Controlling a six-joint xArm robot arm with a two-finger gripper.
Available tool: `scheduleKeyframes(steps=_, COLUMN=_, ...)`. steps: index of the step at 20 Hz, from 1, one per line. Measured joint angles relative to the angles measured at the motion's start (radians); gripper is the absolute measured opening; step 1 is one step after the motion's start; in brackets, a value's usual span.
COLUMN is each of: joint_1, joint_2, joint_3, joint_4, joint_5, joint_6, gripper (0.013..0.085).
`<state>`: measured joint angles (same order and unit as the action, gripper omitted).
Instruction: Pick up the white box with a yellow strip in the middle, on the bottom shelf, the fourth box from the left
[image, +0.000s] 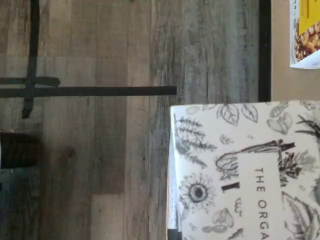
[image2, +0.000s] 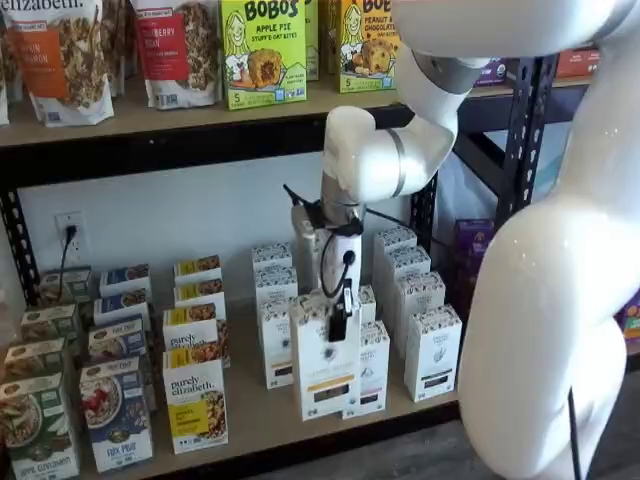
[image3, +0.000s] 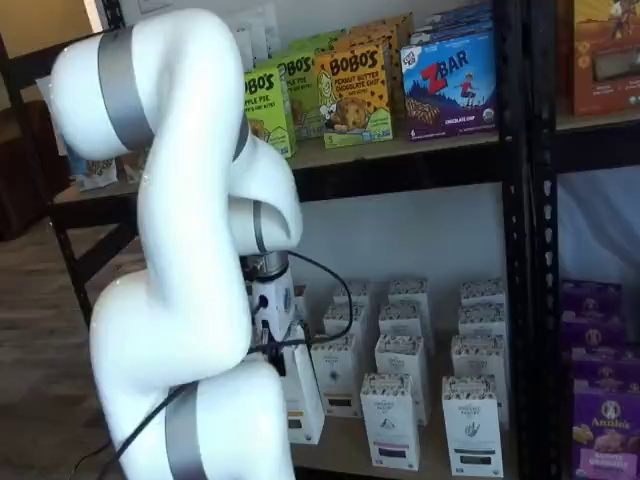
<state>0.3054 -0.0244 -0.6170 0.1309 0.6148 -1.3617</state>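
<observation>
Already clamped on the white box, claw at its top, carton upright over the bottom shelf.

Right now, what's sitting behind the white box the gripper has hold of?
Behind the white box held by the gripper stands a row of similar white cartons running toward the shelf's back wall. The arm covers the cartons directly behind it, so their number cannot be told.

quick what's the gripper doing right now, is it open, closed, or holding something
Gripper: shut on the white box, at its top, at the front of the bottom shelf.
</observation>
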Motion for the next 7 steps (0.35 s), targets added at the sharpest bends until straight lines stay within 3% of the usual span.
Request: scheduleKeyframes(steps=7, joint_1=-0.008, joint_2=-0.064, joint_3=0.006, joint_4=-0.009, joint_5=0.062, joint_6=0.004, gripper=0.045)
